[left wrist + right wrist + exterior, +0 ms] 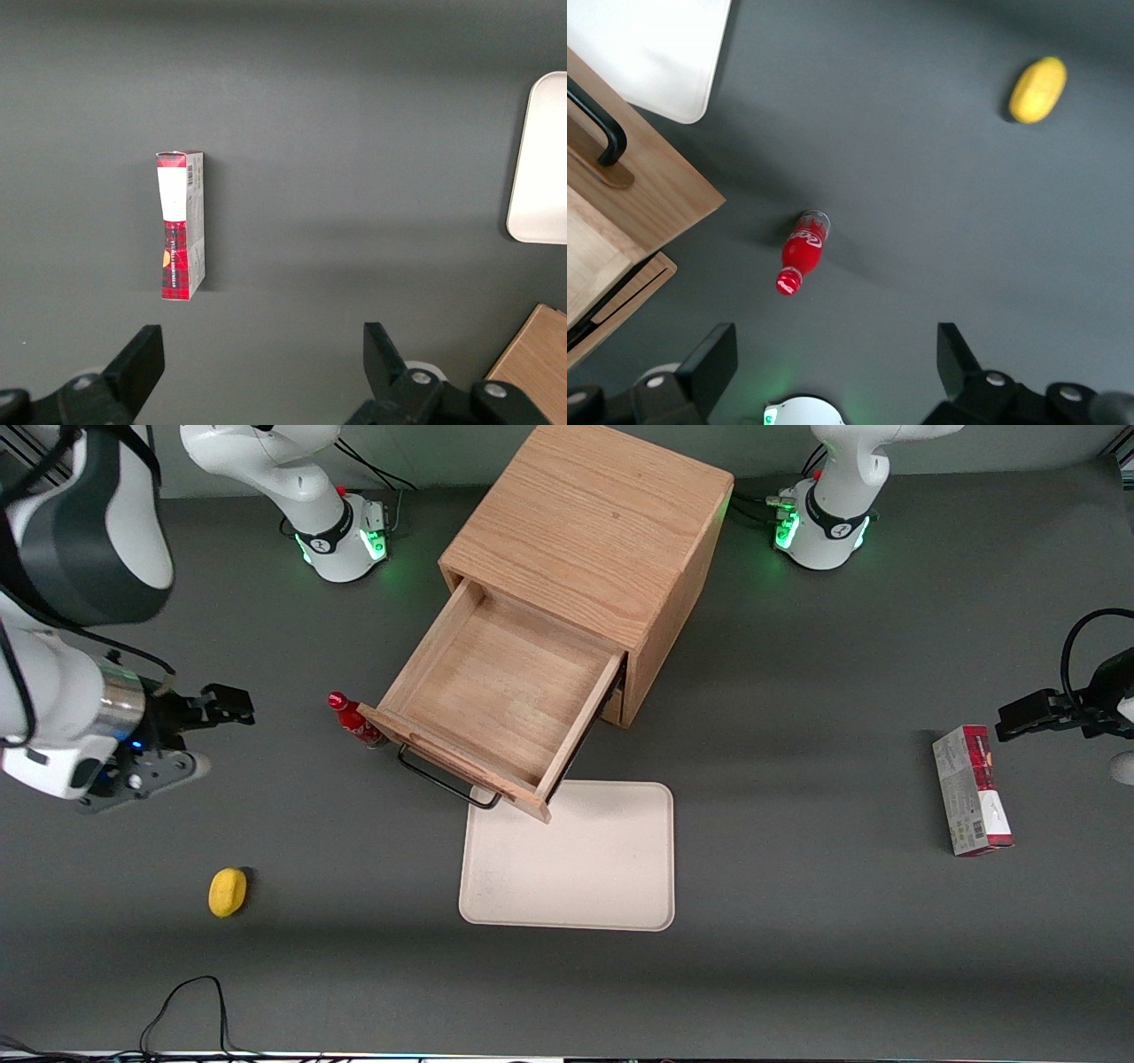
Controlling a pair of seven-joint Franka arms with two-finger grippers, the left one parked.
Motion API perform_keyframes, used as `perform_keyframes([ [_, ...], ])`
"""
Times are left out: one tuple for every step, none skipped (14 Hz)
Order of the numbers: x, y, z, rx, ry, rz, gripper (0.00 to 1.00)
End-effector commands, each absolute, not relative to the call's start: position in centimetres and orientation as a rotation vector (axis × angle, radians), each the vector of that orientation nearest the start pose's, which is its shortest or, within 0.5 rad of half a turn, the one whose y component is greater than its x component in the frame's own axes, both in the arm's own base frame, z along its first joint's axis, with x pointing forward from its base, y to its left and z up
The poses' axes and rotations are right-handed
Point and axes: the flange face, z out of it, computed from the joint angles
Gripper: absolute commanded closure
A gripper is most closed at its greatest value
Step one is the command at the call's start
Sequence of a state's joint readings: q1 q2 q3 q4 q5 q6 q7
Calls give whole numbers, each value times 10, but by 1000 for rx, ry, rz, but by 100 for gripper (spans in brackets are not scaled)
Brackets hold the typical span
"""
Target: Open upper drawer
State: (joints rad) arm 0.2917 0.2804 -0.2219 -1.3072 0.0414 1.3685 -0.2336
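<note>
Oak drawer: the upper drawer (507, 693) is pulled well out of the cabinet (592, 540), its boxy wooden floor bare and in plain sight, nothing inside.
Handle: black wire handle (443, 781) hangs on the drawer's front, nearer the front camera than the cabinet body, overhanging the edge of the tray (571, 868).
Gripper: the gripper (232, 705) hangs off toward the working arm's end of the table, well apart from the cabinet, and its fingers (713, 363) are spread wide with nothing between them.
Progress: looks as good as done, folks; the drawer is open to most of its depth and the claw is clear of the handle.
Left to do: by my reading, little or nothing, perhaps only a retreat of the arm.
Lower drawer: only a sliver of it (622, 294) shows under the open one in the right wrist view, apparently closed.
Bottle: red bottle (354, 722) stands just beside the drawer's front corner, on the working arm's side of the cabinet.
Lemon: yellow lemon (227, 892) lies well apart from the cabinet, nearer the front camera.
Box: red-and-white carton (971, 790) lies toward the parked arm's end of the table.
</note>
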Motion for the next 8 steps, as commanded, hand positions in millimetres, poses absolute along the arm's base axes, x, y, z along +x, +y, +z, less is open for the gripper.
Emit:
perform_keyframes([
  [588, 39, 599, -3115, -366, 281, 0],
  [583, 38, 604, -3112, -367, 269, 0],
  [581, 38, 602, -3106, -369, 268, 0],
  [578, 38, 605, -3105, -368, 252, 0],
  [575, 35, 595, -3097, -365, 246, 0],
  [568, 34, 590, -3092, -367, 183, 0],
  [560, 38, 583, -3092, -327, 144, 0],
  [556, 36, 582, -3097, -252, 115, 0],
])
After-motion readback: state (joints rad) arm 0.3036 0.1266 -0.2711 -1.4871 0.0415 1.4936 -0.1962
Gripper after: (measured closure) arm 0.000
